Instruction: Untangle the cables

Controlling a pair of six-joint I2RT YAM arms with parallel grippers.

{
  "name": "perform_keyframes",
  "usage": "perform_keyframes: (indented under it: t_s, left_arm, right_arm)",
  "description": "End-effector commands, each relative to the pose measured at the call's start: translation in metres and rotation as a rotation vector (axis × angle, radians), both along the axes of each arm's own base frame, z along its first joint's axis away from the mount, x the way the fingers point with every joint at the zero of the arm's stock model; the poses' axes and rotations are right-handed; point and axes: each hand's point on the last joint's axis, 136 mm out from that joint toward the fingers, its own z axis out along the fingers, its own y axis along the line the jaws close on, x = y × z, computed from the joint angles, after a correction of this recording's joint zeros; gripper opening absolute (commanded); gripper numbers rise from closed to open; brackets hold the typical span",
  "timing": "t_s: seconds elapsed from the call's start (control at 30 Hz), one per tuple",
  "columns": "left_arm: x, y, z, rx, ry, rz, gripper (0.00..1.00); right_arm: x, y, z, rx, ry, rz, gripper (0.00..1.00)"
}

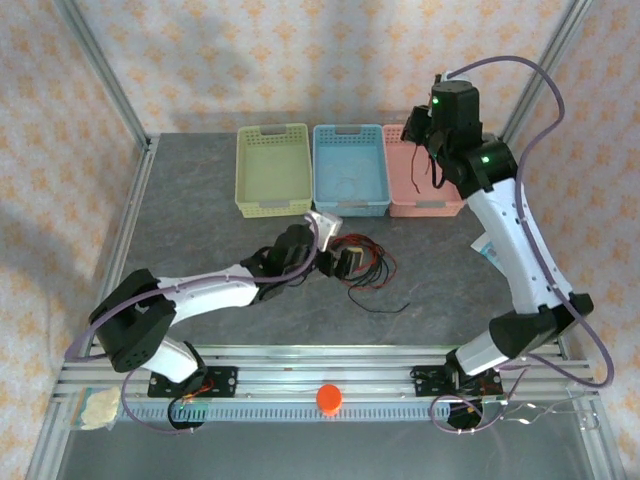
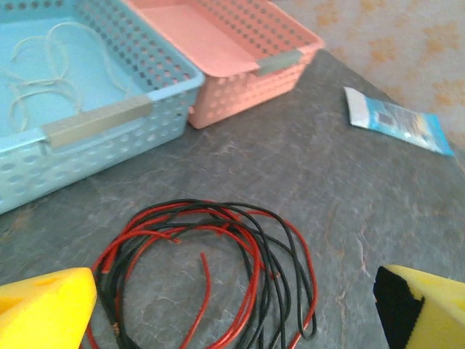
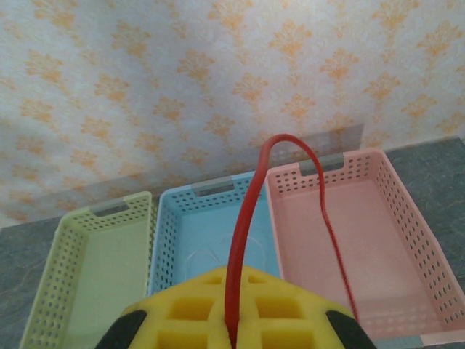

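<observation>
Grey mottled table (image 1: 200, 200), backed by orange-patterned wallpaper (image 3: 218, 73).

Far left of the back row: green basket (image 1: 272, 170).

Beside it: blue basket (image 1: 350, 168) holding the whitish cable (image 2: 51, 65). Loops plain in the left wrist view, faint from above and in the right wrist view.

In front of the blue basket, at mid-table: red and black cables (image 2: 218, 276) in one loose tangled coil lying flat. Lower part of the coil cut off in the left wrist view; most of the coil visible from above, with a black end trailing to the right.

Left gripper (image 2: 232, 320) low over this coil, yellow fingers (image 2: 43, 309) spread wide to either side. Both fingers cropped by the picture edge; contact with the coil cannot be told.

Next right: pink basket (image 1: 420, 195), partly hidden from above by the right arm.

Right gripper (image 3: 231, 327) above the baskets, yellow pads pressed together on a red cable (image 3: 243, 218). Cable arcing up out of the pinch and dropping over the pink basket; lower end not traceable.

Far right: blue-and-white packet (image 2: 396, 120) flat on the table. Printing too blurred to read.
</observation>
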Motion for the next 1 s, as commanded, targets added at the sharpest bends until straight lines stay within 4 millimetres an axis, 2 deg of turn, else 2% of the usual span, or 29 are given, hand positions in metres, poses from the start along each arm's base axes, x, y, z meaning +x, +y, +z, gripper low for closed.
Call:
perform_keyframes:
  t_s: [0.0,0.13,0.23,0.4,0.5,0.7,0.87,0.97]
  left_arm:
    - [0.026,0.026,0.014,-0.047,0.139,0.172,0.99]
    - [0.046,0.023,0.035,-0.086,0.104,0.178,1.00]
    - [0.059,0.013,0.047,-0.087,0.079,0.156,1.00]
    - [0.087,-0.002,0.061,-0.110,0.049,0.166,0.99]
    - [0.103,-0.014,0.067,-0.118,0.035,0.165,1.00]
    - [0.121,-0.037,0.061,-0.136,0.051,0.138,0.99]
    - [0.124,-0.040,0.044,-0.112,0.076,0.153,0.99]
    - [0.124,-0.039,0.030,-0.076,0.098,0.173,0.99]
  right_arm:
    - [0.026,-0.003,-0.003,0.010,-0.009,0.008,0.00]
    - [0.059,-0.017,-0.024,-0.006,0.023,-0.027,0.00]
    - [0.083,-0.029,-0.041,-0.015,0.051,-0.058,0.00]
    - [0.119,-0.048,-0.060,-0.024,0.075,-0.102,0.00]
    - [0.138,-0.059,-0.079,-0.072,0.104,-0.138,0.00]
    - [0.162,-0.067,-0.149,-0.120,0.238,-0.159,0.00]
    - [0.173,-0.061,-0.205,-0.097,0.337,-0.126,0.00]
    - [0.179,-0.060,-0.232,-0.045,0.382,-0.103,0.00]
